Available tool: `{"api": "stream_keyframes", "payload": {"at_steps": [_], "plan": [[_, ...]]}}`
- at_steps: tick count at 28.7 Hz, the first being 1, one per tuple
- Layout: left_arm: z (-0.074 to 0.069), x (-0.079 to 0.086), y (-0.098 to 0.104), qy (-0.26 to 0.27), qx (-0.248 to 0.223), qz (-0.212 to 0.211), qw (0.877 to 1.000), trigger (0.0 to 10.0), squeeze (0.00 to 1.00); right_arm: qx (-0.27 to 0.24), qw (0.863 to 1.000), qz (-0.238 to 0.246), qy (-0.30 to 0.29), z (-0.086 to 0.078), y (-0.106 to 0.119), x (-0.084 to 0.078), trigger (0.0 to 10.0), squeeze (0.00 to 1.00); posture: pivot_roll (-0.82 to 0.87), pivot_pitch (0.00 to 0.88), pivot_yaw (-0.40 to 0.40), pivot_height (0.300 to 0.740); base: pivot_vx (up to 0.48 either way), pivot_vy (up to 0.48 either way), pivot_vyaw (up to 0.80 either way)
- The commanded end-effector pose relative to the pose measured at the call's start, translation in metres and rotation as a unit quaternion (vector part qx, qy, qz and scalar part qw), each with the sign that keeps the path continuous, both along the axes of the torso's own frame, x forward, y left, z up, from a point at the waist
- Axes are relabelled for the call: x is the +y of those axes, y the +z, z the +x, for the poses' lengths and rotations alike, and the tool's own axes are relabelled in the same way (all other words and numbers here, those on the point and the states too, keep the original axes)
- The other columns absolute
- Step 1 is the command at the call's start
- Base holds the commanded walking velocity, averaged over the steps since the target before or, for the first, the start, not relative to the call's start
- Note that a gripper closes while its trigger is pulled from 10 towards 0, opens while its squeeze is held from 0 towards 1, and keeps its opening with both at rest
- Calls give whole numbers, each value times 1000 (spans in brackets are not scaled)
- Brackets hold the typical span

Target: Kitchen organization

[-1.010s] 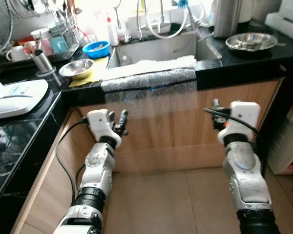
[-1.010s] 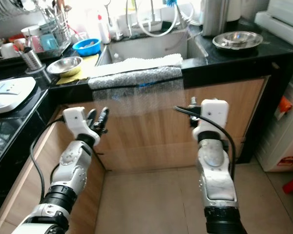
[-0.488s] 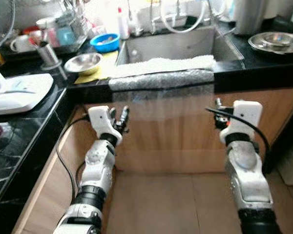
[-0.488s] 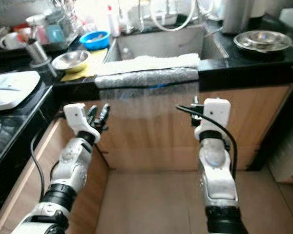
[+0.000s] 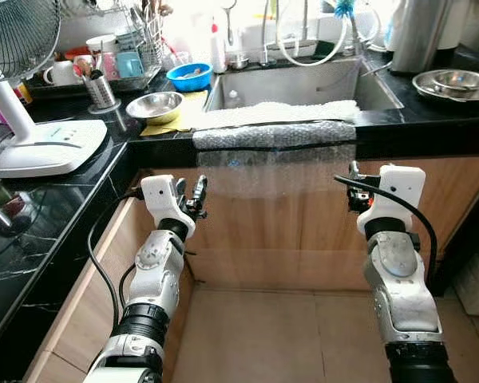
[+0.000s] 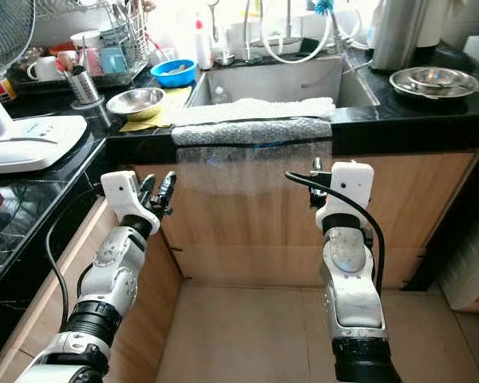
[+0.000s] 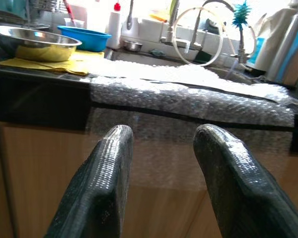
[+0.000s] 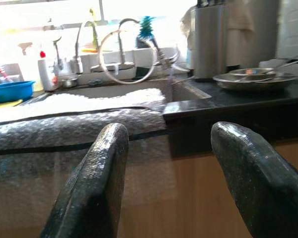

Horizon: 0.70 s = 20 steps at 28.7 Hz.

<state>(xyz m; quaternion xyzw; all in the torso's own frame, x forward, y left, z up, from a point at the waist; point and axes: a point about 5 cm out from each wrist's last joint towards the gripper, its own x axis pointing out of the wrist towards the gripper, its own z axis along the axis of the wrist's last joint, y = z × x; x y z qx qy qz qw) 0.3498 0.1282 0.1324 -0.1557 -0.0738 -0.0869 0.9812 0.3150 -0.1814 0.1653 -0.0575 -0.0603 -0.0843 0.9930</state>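
Observation:
A steel bowl sits on a yellow cloth on the black counter left of the sink. Behind it stands a blue bowl. A white cloth and bubble wrap hang over the sink's front edge. My left gripper is raised before the wooden cabinet, below the counter edge, open and holding nothing. My right gripper hovers at the same height under the sink's right end, open and holding nothing.
A dish rack with cups and a cutlery holder stands at the back left. A white fan base rests on the left counter. Stacked steel dishes and a tall steel container are at the right. Tiled floor lies below.
The whole picture has shifted as the camera turned left, bringing more of the fan into view. Both arms hold the same raised pose with fingers apart.

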Motion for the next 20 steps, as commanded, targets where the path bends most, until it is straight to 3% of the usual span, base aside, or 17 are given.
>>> {"api": "stream_keyframes", "payload": {"at_steps": [1, 10, 14, 20], "plan": [[1, 2, 5, 1, -8, 5, 1000, 10000, 0, -8, 1000, 8, 3, 0, 3, 2, 10000, 0, -130, 0, 123, 740, 322, 0, 0], [1, 3, 5, 2, -7, 8, 1000, 10000, 0, -5, 1000, 11, 5, 2, 4, 6, 10000, 0, -127, 0, 124, 740, 322, 0, 0], [2, 3, 6, 2, -7, 8, 1000, 10000, 0, -5, 1000, 12, 6, 2, 3, 6, 10000, 0, -126, 0, 127, 740, 321, 0, -683], [2, 3, 6, 0, -8, 9, 1000, 10000, 0, -6, 1000, 9, 4, 1, 3, 6, 10000, 0, -127, 0, 131, 740, 318, 0, 0]]}}
